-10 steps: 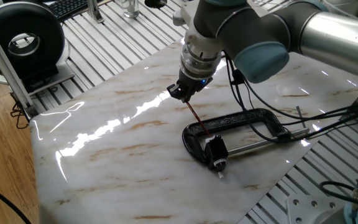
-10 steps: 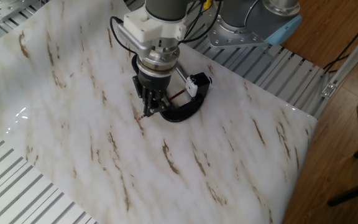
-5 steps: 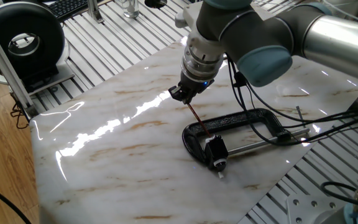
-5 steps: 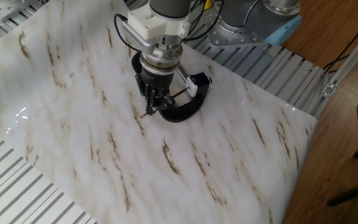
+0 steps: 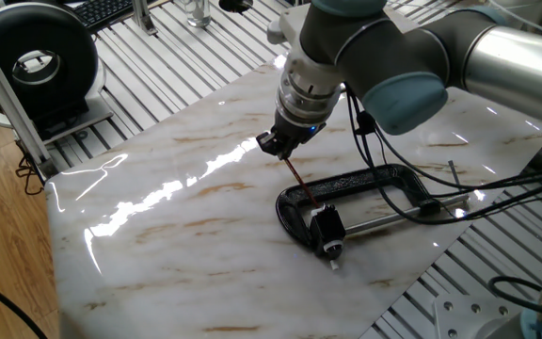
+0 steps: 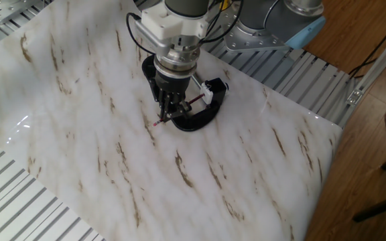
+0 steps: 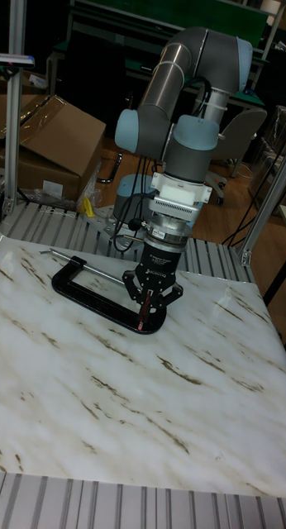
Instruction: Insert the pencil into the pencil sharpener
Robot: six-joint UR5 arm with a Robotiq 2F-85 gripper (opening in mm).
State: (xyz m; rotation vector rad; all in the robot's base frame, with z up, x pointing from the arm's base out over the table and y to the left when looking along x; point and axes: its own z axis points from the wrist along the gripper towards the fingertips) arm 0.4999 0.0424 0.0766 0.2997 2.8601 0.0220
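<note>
My gripper [image 5: 278,144] is shut on the rear end of the thin dark-red pencil [image 5: 299,185]. The pencil slants down from the fingers toward the small black pencil sharpener [image 5: 327,230], which is held in the jaw of the black C-clamp [image 5: 384,178]. Its tip lies at or just in the sharpener's opening; I cannot tell which. From the other side, the gripper [image 6: 169,114] hovers over the clamp's curved end [image 6: 196,123], with the pencil [image 6: 193,103] pointing at the sharpener [image 6: 213,88]. In the tall view the gripper [image 7: 150,307] holds the pencil [image 7: 144,321] end-on, and the sharpener is hidden behind it.
The clamp's silver screw rod [image 5: 384,219] runs along the marble board [image 5: 158,245] toward its right edge. Black cables [image 5: 497,184] hang from the arm over the right side. A black round device [image 5: 36,61] stands off the board at the far left.
The gripper has shifted a little toward the sharpener, carrying the pencil along its own axis. The clamp and sharpener have not moved.
</note>
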